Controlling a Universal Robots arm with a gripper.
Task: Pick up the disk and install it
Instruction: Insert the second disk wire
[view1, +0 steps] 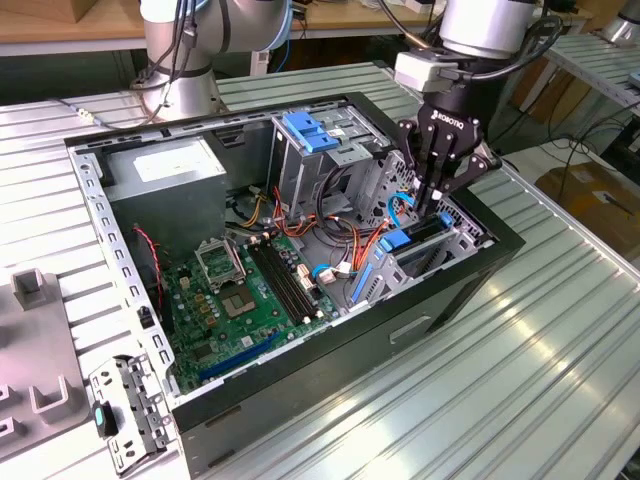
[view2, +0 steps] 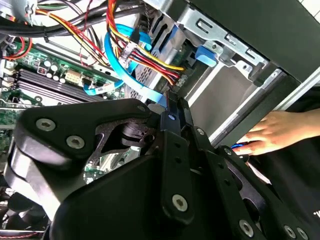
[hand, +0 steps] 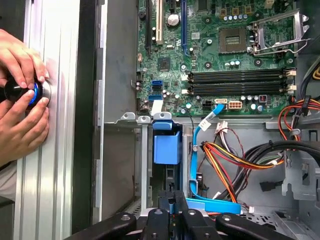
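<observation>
The disk (view1: 424, 233) stands on edge in the drive bay at the exterior view's right end of the open computer case (view1: 300, 375), its blue side rails showing. In the first wrist view the disk (hand: 166, 146) shows as a blue plastic end with a dark slot behind it. My gripper (view1: 434, 203) points straight down onto the disk's upper edge. Its fingers (view2: 172, 107) are shut together with almost no gap, and something thin is most likely between them. The fingertips (hand: 170, 200) cover one end of the disk. Whether they touch it I cannot tell.
A green motherboard (view1: 245, 290) lies on the case floor. Red, yellow and orange cables (hand: 225, 160) and a blue flat cable (hand: 200, 170) run beside the bay. A taller metal cage with a blue latch (view1: 310, 130) stands behind. A person's hands (hand: 20, 100) hold a button outside the case.
</observation>
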